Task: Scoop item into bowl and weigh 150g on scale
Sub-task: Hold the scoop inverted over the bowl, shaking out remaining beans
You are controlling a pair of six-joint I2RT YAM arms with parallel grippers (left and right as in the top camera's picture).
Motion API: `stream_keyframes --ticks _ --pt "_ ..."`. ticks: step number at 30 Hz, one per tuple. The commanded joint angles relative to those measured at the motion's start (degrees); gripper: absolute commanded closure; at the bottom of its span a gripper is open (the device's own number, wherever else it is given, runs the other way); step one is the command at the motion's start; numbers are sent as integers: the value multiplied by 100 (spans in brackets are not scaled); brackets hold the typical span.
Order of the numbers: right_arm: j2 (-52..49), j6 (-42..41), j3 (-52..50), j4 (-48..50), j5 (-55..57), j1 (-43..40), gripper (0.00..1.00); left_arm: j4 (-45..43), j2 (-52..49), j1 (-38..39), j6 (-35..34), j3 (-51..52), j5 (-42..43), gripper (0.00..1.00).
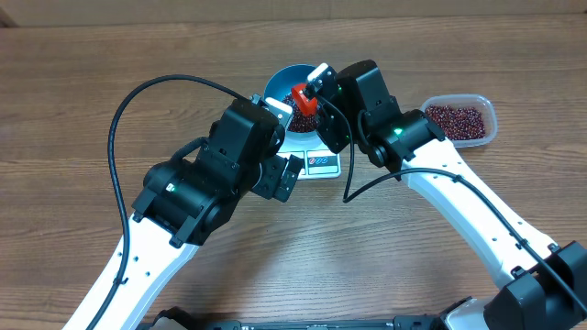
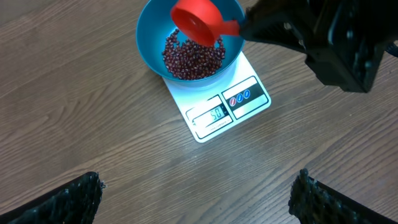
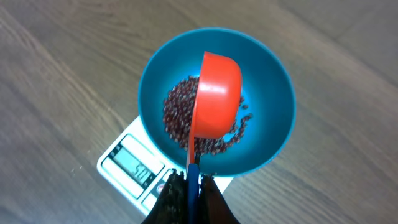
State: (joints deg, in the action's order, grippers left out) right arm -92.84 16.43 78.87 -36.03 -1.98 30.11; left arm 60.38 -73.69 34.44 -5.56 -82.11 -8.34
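Beans (image 2: 193, 57): loose heap in the bottom of the bowl (image 2: 149, 43); more lie in the clear tub (image 1: 491, 115), well apart on my right
Scale (image 2: 217, 115): flat on the worktop (image 2: 74, 93); the bowl sits on it and overhangs the platform; digits look like 50 but are blurred; I judge it well short of target
Right claw (image 3: 189, 186): clamped tight on the handle of the red scoop (image 3: 214, 102); the scoop is tipped on its side above the beans, inside the rim
Left claw (image 2: 196, 199): spread wide, holding nothing, hovering near the scale
Risk, contact: if I let the scoop touch the bowl, the reading goes false or the bowl slides off its seat
Risk, spill: beans tipped from height may bounce over the rim
Risk, overshoot: full scoops near the target could carry me past it
Risk, left arm: any drift could nudge the scale
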Motion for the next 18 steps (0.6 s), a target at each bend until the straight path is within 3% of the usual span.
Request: stream_keyframes --ticks 1,6,18 --pt "142 -251 188 125 280 31 96 -17 -24 -39 87 -24 48 0" --pt "142 -2 188 61 -26 57 96 -17 -24 -39 87 -24 48 0" --pt "271 -1353 188 68 -448 -603 97 -17 -24 -39 87 -24 48 0"
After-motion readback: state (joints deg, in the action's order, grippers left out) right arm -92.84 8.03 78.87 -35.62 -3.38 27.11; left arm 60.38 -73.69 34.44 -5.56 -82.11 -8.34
